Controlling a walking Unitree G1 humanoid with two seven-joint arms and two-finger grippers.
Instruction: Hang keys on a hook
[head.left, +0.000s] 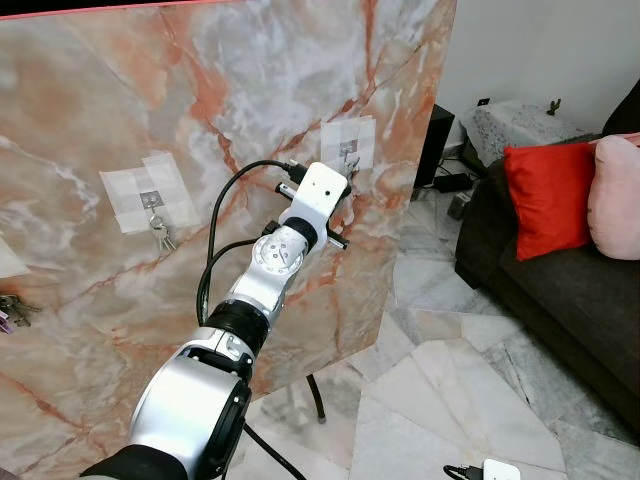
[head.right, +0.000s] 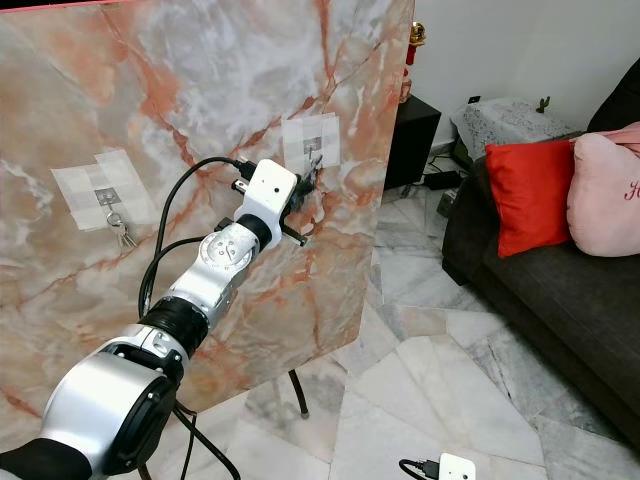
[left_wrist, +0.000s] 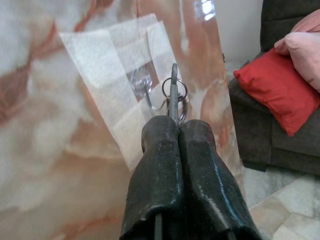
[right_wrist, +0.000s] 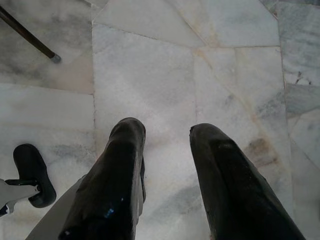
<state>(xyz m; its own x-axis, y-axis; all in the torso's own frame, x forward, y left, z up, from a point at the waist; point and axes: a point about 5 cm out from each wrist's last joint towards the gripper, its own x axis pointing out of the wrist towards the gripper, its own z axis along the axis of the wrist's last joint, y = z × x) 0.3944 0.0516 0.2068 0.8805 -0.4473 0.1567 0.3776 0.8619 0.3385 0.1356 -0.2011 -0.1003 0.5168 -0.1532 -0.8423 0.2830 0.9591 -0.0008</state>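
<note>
Marble-patterned board (head.left: 200, 90), glossy with rust-orange veins over grey and white, stands upright across the left eye view on a thin dark leg (head.left: 316, 398). Three squares of translucent tape hold small metal hooks to it. The middle hook (head.left: 152, 199) already carries a bunch of keys (head.left: 160, 234); another bunch (head.left: 12, 310) hangs at the far left edge. The silver left arm reaches up to the right-hand taped hook (head.left: 349, 150), black cables looping beside its round wrist joint and white camera housing, which cover the gripper from here. A dark sofa (head.left: 560, 290) with a red cushion (head.left: 550, 195) and a pink cushion (head.left: 615, 195) sits to the right on a pale, irregular marble-tile floor (head.left: 440, 380).

Seen from the right eye, the scene is the same, with the arm's end pressed close to the right-hand taped patch.

Along the left wrist, the left gripper (left_wrist: 176, 131) has its two rough black fingers pressed together, pinching a flat metal key (left_wrist: 173, 92) that stands edge-on between the tips. The key ring (left_wrist: 174, 89) lies against the crinkled tape just beside the shiny hook stem, overlapping it; whether the ring is over the hook I cannot tell.

Down the right wrist, the right gripper (right_wrist: 167, 132) hangs over the floor tiles with its fingers spread apart and nothing between them, the board's leg tip off to one side.
</note>
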